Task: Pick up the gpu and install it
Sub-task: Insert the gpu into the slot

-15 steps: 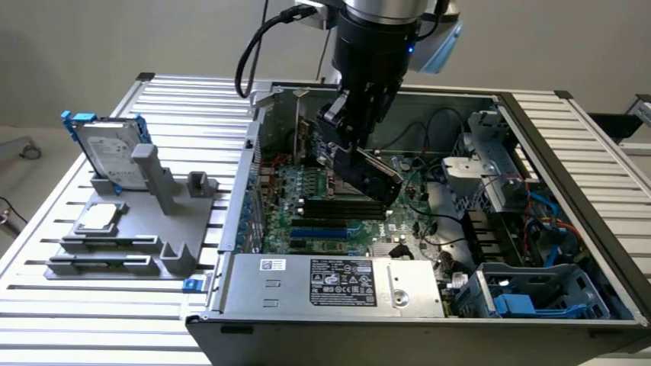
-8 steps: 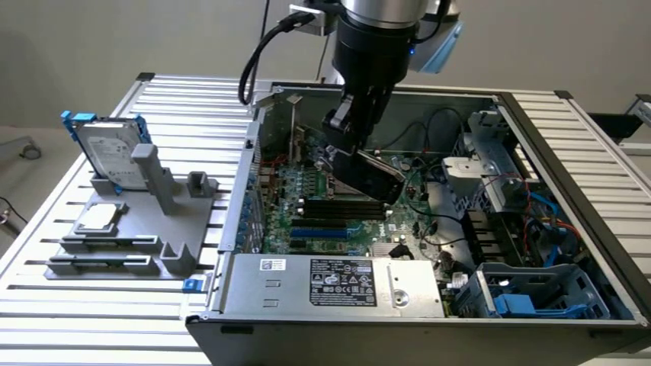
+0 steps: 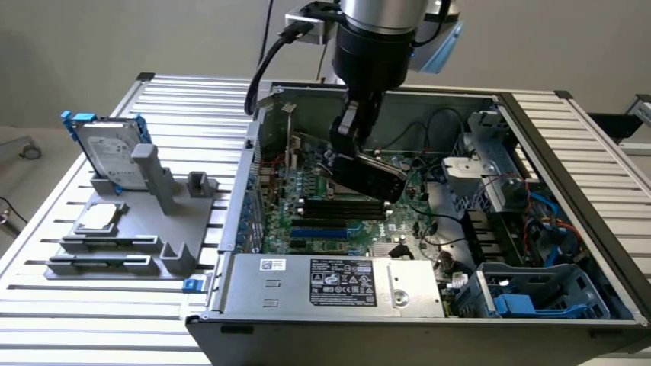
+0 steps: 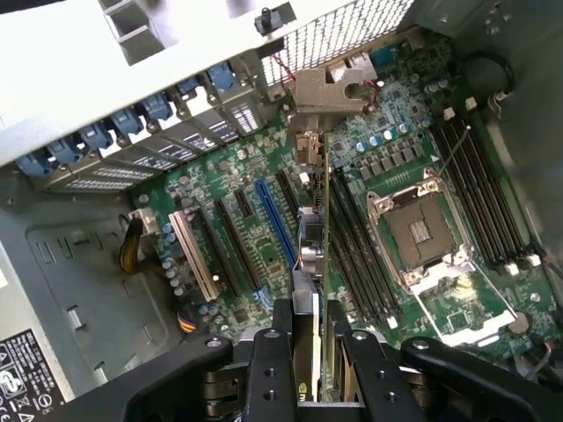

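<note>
The pincer (image 4: 310, 352) stands half closed, its fingers clamped on the gpu (image 4: 313, 251). The card hangs edge-down over the motherboard (image 4: 229, 237) inside the open case (image 3: 305, 286), probably so that its connector edge can meet a slot, with the bracket end toward the rear openings. In the exterior view, the grey rack (image 3: 122, 229) sits at nine o'clock from the case.
</note>
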Action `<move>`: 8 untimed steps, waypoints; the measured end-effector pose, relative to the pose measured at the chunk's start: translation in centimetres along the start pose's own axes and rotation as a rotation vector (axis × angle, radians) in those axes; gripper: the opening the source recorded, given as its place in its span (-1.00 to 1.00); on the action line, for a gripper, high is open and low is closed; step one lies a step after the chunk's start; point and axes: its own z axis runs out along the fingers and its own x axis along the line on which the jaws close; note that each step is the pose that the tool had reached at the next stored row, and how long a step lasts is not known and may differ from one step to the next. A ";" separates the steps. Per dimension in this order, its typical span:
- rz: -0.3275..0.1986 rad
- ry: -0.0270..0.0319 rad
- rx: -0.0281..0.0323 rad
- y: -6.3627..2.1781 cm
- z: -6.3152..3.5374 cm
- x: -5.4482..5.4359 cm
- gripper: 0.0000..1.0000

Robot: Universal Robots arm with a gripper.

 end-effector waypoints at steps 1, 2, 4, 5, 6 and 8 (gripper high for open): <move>-0.019 0.0008 0.0005 0.00 0.06 0.0 -0.47; -0.038 0.0015 0.0010 -0.01 0.12 0.0 -0.47; -0.073 0.0030 0.0020 -0.01 0.23 0.0 -0.47; -0.092 0.0037 0.0024 -0.01 0.28 0.0 -0.47; -0.110 0.0045 0.0029 -0.01 0.34 0.0 -0.47; -0.147 0.0061 0.0039 -0.02 0.45 0.0 -0.47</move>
